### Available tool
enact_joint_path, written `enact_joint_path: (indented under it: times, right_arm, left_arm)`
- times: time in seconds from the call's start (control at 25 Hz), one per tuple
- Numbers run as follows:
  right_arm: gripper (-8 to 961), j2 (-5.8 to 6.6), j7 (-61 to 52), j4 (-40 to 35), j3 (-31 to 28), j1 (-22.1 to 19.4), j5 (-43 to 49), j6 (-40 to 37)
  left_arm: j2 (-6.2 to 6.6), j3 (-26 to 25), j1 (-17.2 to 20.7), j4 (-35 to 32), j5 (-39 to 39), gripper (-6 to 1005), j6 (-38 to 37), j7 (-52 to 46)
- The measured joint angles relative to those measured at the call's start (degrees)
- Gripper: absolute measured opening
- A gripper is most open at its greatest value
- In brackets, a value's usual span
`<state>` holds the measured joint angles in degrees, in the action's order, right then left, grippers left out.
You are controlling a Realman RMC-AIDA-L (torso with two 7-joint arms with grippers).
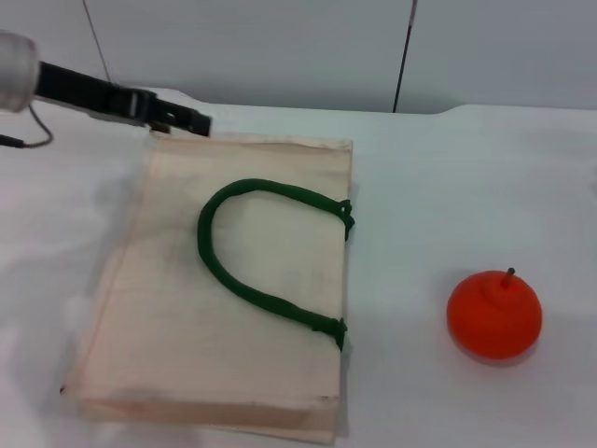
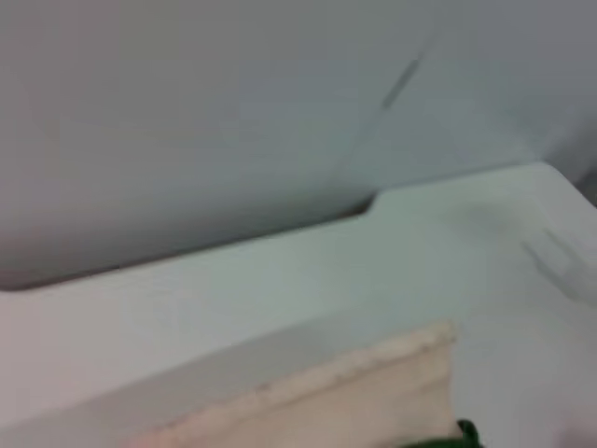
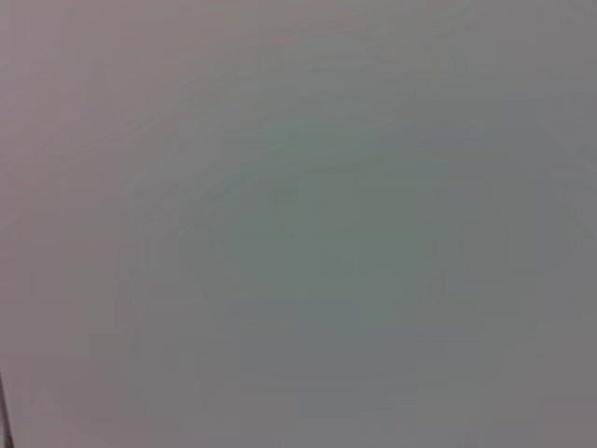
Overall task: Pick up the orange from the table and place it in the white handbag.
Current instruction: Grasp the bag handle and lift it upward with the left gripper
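Orange [image 1: 493,314] sits on the table [image 1: 466,177], stem up and tilted a bit, well off the bag's handle side, nothing touching it. Not picked yet.

Bag [image 1: 224,289] lies flat, cream fabric, green rope handle [image 1: 261,252] flopped across its top face. Mouth looks pressed shut along the edge facing the orange; can't see any gap there.

Left gripper [image 1: 191,121] hangs at the bag's far corner, the one away from the orange. Dark fingers point along the far edge, but can't tell if they touch the fabric or not. Can't tell if they're spread or pinched either. The left wrist view only shows the bag's far edge [image 2: 354,392] and a scrap of green [image 2: 466,431].

Right gripper isn't visible anywhere; its wrist view shows only a blank grey surface.

My read of the step: bag needs opening before the orange goes anywhere.
- Left should take the top fabric layer or the handle, not both layers, and lift to make a real mouth.
- Right comes down on the orange from above, fingers straddling the widest part and clear of the stem. It's round and will likely roll if nudged from one side.
- Keep the mouth held open until release.
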<state>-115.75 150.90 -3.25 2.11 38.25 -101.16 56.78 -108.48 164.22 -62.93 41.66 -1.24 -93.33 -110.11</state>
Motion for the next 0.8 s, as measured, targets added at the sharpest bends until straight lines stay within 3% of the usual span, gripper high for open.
enact_joint_path:
  times: [0.4,0.8]
  right_arm:
    - [892,0.00,0.01,0.00,0.00,0.10,0.01,0.00]
    - [892,0.00,0.00,0.27,0.00,0.57,0.00,0.00]
  left_arm:
    - [-0.41,-0.04,-1.83,-9.93,-6.48,813,13.81,-1.65]
    - [-0.58,-0.06,-2.28,-19.22,-9.32,805,22.39,-1.74]
